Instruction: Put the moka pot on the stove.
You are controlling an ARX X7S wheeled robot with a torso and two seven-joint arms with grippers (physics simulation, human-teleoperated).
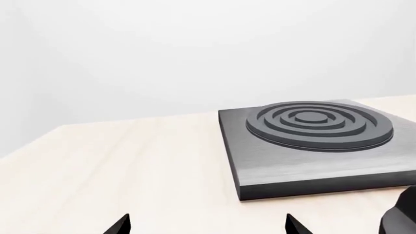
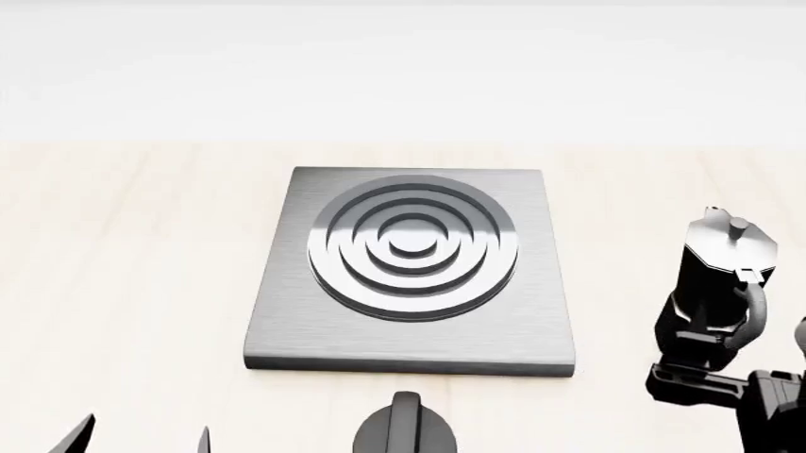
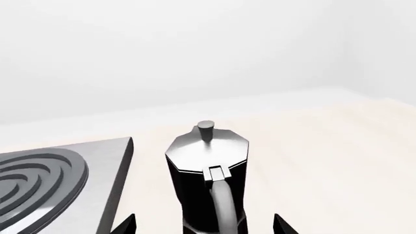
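Observation:
The moka pot stands upright on the light wooden table, just right of the stove, with its curved handle turned toward my right arm. In the right wrist view the pot fills the space between the two spread fingertips of my right gripper. That gripper is open, with a gap of table showing on each side of the pot. The stove's edge lies beside the pot. My left gripper is open and empty over bare table in front of the stove.
A round black dial knob sits on the table in front of the stove's front edge, and it shows as a dark shape in the left wrist view. My left fingertips poke in at the head view's lower left.

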